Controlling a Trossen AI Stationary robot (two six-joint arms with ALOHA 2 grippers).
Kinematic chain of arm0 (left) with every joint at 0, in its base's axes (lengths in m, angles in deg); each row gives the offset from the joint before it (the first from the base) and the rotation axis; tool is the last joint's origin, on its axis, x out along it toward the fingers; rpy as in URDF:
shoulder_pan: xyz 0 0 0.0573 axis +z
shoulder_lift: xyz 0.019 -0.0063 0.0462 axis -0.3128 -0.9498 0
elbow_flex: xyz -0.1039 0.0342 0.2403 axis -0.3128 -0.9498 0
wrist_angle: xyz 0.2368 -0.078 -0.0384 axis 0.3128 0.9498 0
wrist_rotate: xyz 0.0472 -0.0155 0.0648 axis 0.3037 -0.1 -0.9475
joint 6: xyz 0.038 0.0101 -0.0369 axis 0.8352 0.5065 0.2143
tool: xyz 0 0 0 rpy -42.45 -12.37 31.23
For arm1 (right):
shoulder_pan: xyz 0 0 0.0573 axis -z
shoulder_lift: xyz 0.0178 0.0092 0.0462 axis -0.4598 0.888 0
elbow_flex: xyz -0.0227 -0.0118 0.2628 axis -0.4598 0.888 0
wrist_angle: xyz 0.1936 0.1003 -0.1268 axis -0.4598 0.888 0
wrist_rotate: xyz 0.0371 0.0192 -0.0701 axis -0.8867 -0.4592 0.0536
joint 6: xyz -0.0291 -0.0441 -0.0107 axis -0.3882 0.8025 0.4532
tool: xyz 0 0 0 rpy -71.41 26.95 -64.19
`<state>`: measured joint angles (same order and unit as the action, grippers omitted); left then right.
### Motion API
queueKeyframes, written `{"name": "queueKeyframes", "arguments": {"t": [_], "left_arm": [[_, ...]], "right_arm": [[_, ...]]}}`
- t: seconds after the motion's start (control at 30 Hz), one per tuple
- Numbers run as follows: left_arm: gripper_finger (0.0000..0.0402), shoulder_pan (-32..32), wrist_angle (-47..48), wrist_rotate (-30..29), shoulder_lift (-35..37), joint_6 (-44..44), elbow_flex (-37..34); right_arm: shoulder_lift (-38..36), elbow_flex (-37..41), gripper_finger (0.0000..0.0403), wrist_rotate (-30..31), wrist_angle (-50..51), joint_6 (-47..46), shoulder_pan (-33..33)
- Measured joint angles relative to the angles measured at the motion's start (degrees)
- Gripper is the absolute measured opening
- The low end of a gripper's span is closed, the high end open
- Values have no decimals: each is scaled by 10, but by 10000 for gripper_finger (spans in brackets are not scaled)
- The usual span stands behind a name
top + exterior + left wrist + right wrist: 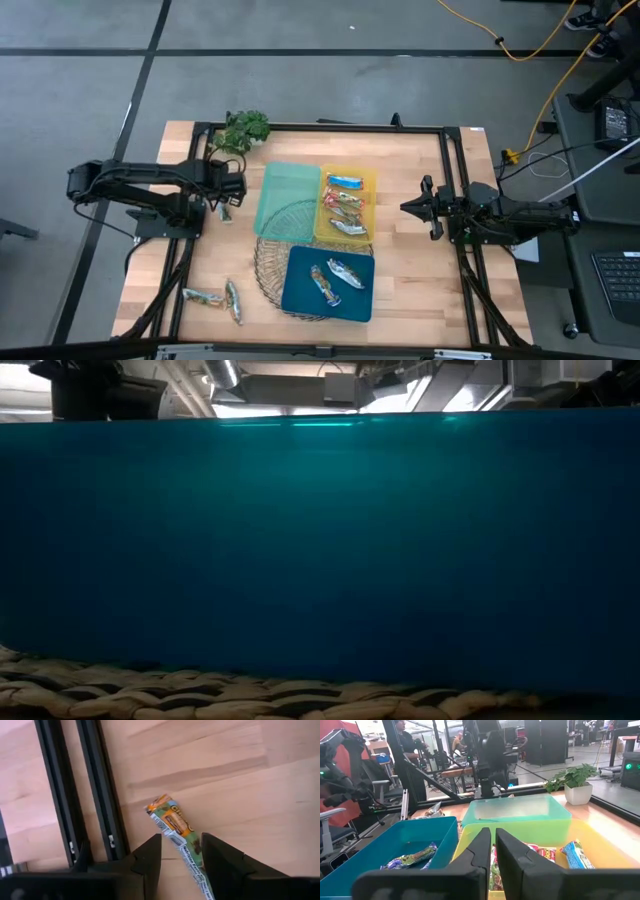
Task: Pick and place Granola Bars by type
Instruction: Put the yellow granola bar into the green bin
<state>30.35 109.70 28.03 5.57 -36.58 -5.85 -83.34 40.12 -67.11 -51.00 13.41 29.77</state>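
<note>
Granola bar [181,836], crinkly foil, lies on wood between the parted left claw [181,854].

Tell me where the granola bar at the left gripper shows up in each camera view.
High view: granola bar by the left gripper, left of the green tray.
Low view: not in it.
Left wrist view: centre-bottom.
Right wrist view: hidden behind the green tray, the shared landmark.

Left tool [225,205] over a granola bar [224,212] beside the green tray [287,200] (two bars [214,299] lie near the table [420,290] corner).
</note>
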Motion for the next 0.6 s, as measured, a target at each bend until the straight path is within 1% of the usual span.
{"name": "queueKeyframes", "arguments": {"t": [0.13, 0.33, 0.47, 0.6], "left_arm": [[158, 0, -15, 6, 0, -4, -5], [212, 0, -53, 30, -1, -7, -30], [240, 0, -63, 27, -19, -10, -31], [252, 0, -61, 1, -42, -18, -31]], "right_arm": [[0, 0, 32, 0, 0, 0, 0], [0, 0, 32, 0, 0, 0, 0], [0, 0, 32, 0, 0, 0, 0], [0, 0, 32, 0, 0, -1, 0]]}}
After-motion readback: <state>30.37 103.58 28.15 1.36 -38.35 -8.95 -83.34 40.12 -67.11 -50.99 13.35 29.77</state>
